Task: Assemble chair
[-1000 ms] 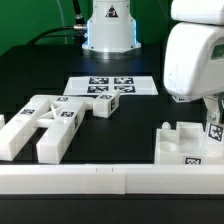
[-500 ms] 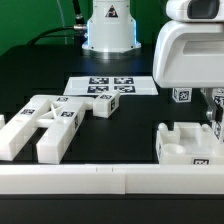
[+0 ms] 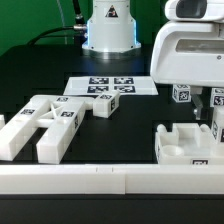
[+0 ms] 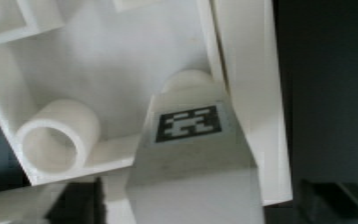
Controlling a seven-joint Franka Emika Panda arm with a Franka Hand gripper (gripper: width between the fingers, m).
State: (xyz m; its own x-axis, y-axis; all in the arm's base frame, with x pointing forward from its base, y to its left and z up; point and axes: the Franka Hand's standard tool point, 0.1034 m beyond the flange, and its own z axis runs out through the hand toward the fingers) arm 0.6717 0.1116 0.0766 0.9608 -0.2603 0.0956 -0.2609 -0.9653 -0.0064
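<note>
My gripper [image 3: 213, 112] hangs at the exterior view's right, opening around a white tagged bar [image 4: 194, 150] of the chair. In the wrist view the bar runs out from between my dark fingers [image 4: 78, 203], its tag facing the camera. The bar sits over a white slotted chair block [image 3: 183, 146] with a round socket [image 4: 60, 140]. A tag [image 3: 182, 94] shows just under the hand. More joined white chair pieces [image 3: 45, 125] lie at the exterior view's left. Whether the bar touches the block I cannot tell.
The marker board [image 3: 110, 86] lies mid-table in front of the robot base [image 3: 110, 30]. A small white tagged block [image 3: 103, 105] sits by it. A long white rail [image 3: 100, 181] runs along the front edge.
My hand has stayed in place over the slotted block. The tag that was low under the hand still shows there.
</note>
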